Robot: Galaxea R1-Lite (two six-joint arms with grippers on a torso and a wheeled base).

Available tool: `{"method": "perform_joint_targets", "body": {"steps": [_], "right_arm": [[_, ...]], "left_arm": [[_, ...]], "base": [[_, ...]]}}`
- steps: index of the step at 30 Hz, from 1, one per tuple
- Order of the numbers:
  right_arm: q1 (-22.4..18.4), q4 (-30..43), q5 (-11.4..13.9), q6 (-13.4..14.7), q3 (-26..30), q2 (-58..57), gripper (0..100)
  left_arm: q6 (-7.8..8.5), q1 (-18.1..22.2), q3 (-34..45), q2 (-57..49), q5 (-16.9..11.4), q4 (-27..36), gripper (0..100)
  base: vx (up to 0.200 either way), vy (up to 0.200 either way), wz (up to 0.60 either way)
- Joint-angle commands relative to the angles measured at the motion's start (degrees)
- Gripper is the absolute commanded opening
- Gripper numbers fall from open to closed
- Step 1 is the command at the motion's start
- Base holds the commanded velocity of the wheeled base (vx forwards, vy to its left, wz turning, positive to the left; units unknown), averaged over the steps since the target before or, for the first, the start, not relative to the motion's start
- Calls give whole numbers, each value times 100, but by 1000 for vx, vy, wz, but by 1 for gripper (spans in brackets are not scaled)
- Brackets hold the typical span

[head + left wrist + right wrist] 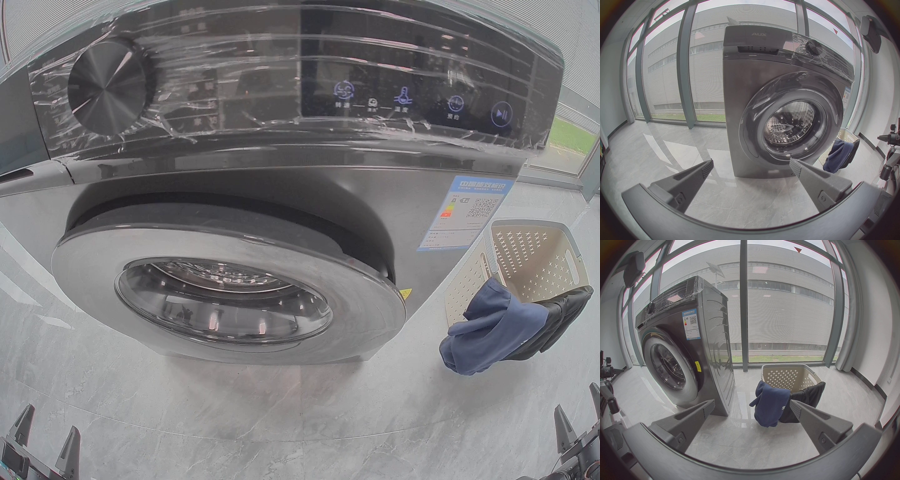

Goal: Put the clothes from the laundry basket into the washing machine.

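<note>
The grey washing machine [262,206] stands straight ahead with its round glass door [225,300] closed. To its right sits a beige laundry basket [537,256]. A blue garment [494,328] and a black garment [565,315] hang over the basket's front rim. My left gripper [45,437] is low at the left, open and empty, facing the machine's door [793,128]. My right gripper [578,415] is low at the right, open and empty, short of the basket [787,377] and the blue garment [770,404].
Grey tiled floor [300,412] stretches between me and the machine. Tall windows [787,302] stand behind the machine and basket. A white wall [878,343] runs to the right of the basket.
</note>
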Motion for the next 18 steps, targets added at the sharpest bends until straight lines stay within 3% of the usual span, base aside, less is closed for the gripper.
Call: {"method": "perform_joint_targets", "body": {"steps": [1, 14, 18], "right_arm": [[2, -1, 4, -1, 101, -96, 100], [2, -1, 4, -1, 101, -96, 100], [2, -1, 4, -1, 101, -96, 100]], "left_arm": [[-4, 0, 92, -104, 2, 2, 100], [-4, 0, 92, -104, 2, 2, 100], [-4, 0, 92, -104, 2, 2, 100]], "base": [[0, 200, 0], [0, 15, 0], [0, 200, 0]]}}
